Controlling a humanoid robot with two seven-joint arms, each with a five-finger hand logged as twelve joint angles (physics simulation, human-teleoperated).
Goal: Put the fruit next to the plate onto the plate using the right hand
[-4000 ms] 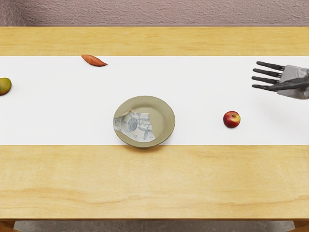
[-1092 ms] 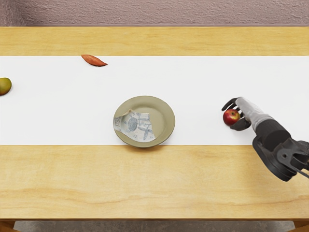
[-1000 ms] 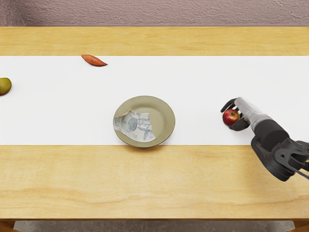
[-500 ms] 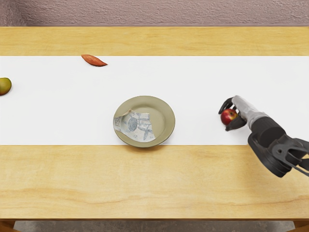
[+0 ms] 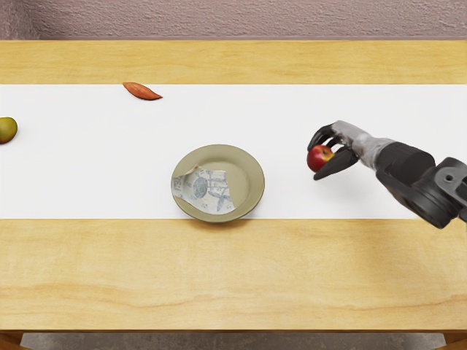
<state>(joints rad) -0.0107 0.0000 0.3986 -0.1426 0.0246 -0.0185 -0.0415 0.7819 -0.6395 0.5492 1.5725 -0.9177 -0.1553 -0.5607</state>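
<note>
A small red apple (image 5: 319,157) sits in my right hand (image 5: 327,150), whose dark fingers are curled round it. The arm comes in from the right edge and holds the apple above the white runner, to the right of the plate. The olive-green plate (image 5: 241,169) lies at the middle of the table, with a grey patterned patch on its left half. A gap of bare white runner separates apple and plate. My left arm does not show.
An orange-red elongated fruit (image 5: 141,90) lies at the back left on the white runner (image 5: 109,160). A green-yellow fruit (image 5: 6,129) sits at the left edge. The wooden table (image 5: 219,270) extends in front.
My right hand reached the apple, closed on it, and has now lifted it and carried it left and toward the back, nearer the plate.
</note>
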